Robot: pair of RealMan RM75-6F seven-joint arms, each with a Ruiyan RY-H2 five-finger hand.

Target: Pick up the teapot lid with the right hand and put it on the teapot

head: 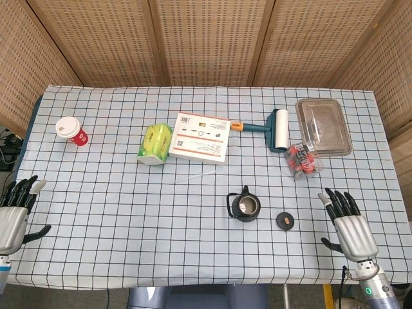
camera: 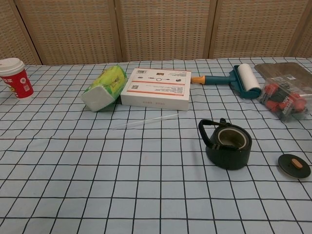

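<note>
- Dark round teapot lid [head: 285,221] with an orange-brown knob lies flat on the checked tablecloth [head: 129,212], knob up, just right of the teapot and apart from it.
- Dark green, open-topped teapot [head: 245,206] stands upright; its handle points toward the robot's left.
- Right hand [head: 351,227]: released, fingers spread, grasping nothing, well right of the lid.
- Left hand [head: 13,214]: released, fingers apart, at the table's left edge.

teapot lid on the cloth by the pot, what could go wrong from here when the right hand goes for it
The lid is small, flat and low on the cloth, so the right hand, open, may slide it instead of lifting it. The teapot stands close beside it; a sweeping approach could knock it. The pot's side handle does not block seating the lid.
</note>
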